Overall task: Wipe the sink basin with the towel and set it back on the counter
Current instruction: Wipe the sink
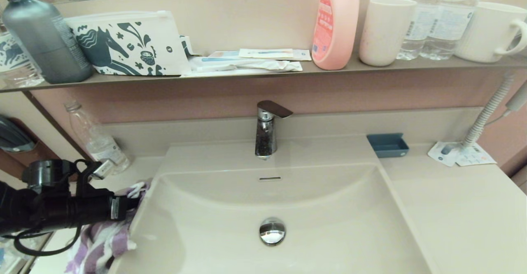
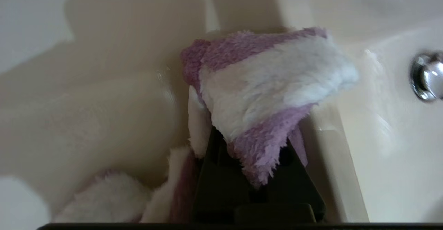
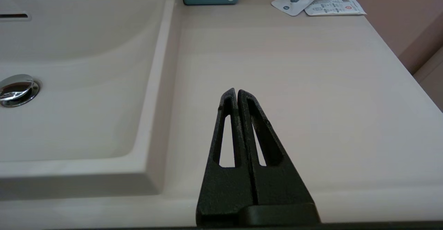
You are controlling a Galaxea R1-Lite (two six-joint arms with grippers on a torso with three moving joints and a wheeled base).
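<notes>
Your left gripper (image 1: 131, 203) is clamped on the towel (image 1: 101, 239): in the left wrist view its fingers (image 2: 221, 174) are wrapped in the purple-and-white cloth (image 2: 263, 95), which bunches over their tips. The gripper sits at about 8 o'clock in the head view, at the left rim of the sink basin (image 1: 329, 208), and the rest of the towel hangs down from it over the counter (image 1: 461, 208) on that side. A fold of the towel lies over the basin's rim, well apart from the chrome drain plug (image 1: 272, 230) at 6 o'clock.

Your right gripper (image 3: 236, 93) does not show in the head view; in its own wrist view the two fingers are pressed together with nothing between them, above bare counter just beside the basin's right rim.

Further out, the faucet (image 1: 266, 129) stands at the centre, the blue tray (image 1: 388, 144) at 3 o'clock, and the horse-print pouch (image 1: 127, 43) on the shelf (image 1: 255, 75) at 10 o'clock.
</notes>
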